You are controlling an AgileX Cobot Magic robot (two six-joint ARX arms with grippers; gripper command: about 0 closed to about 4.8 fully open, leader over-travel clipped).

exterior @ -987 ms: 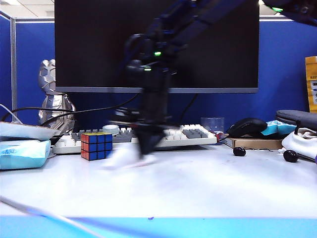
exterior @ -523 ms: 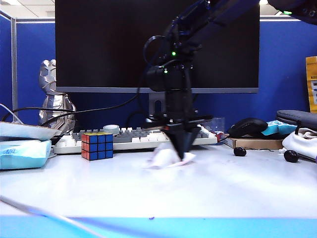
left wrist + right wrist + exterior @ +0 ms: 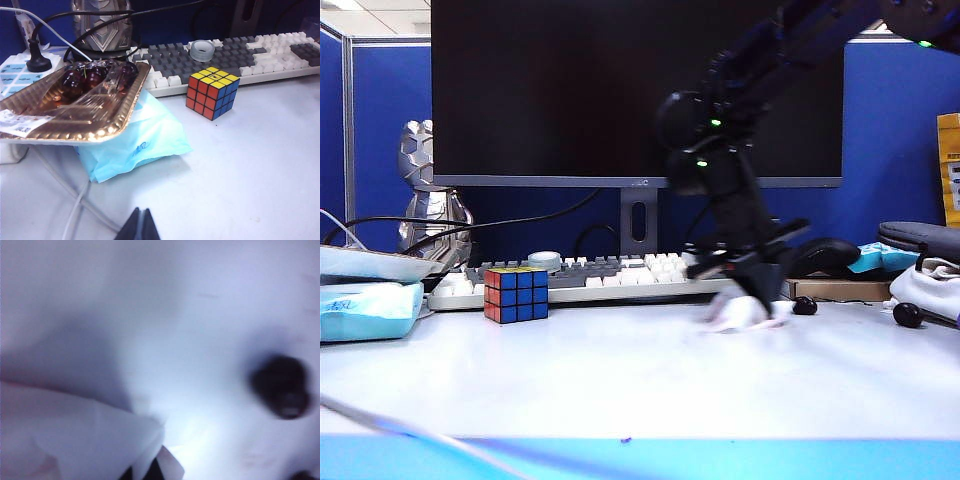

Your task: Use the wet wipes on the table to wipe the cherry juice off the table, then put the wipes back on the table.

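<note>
The right claw (image 3: pixel 760 305) is down at the broad smooth white bench (image 3: pixel 640 380), its dark fingers pinched together on the soft white wet wipe (image 3: pixel 740 315), which is pressed in a blurred crumpled wad against the bench surface just in front of the right end of the grey-and-white keyboard (image 3: pixel 610 275). In the right wrist view the same wipe (image 3: pixel 75 435) bunches around the closed finger tips (image 3: pixel 145 471), with a round dark cherry (image 3: pixel 281 385) lying on the bench near it. In the exterior view that cherry (image 3: pixel 804 305) sits just beyond the wipe, on the side away from the keyboard's middle, and a second dark cherry (image 3: pixel 907 315) lies farther out from the keyboard's right end, beside a white bag with dark trim (image 3: pixel 925 285). No red juice spots can be made out on the bench through the motion blur.

The left claw (image 3: pixel 139 226) hangs above the bench well in front of the keyboard's left end, its two dark fingers closed together on nothing. Before the keyboard stands a multicoloured puzzle cube (image 3: pixel 212 92). Beyond the keyboard's left end a gold foil tray of dark cherries (image 3: pixel 75 100) rests on a pale blue plastic tissue pack (image 3: pixel 135 140).
</note>
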